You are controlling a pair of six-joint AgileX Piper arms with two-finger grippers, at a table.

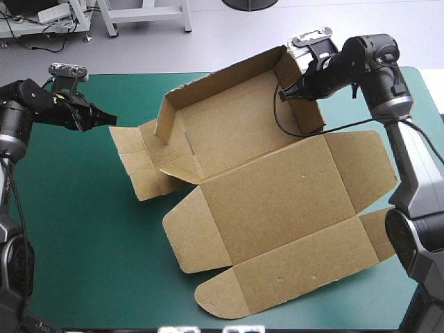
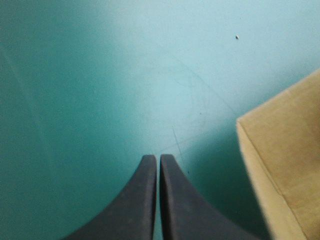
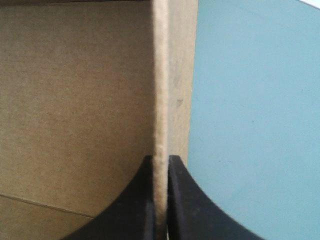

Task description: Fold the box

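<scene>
Teal-green cover (image 1: 83,208) holds the box (image 1: 277,201), wall (image 3: 161,100) between right jaws.

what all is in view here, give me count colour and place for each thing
box: one, brown, middle and right of the table; far walls raised, lid and flaps flat toward the near edge
table: one, teal-green cover, under everything
left gripper: one, black fingers, shut on nothing, over bare cover beside the box's left flap
right gripper: one, black fingers, shut on the top edge of the box's raised right wall
</scene>
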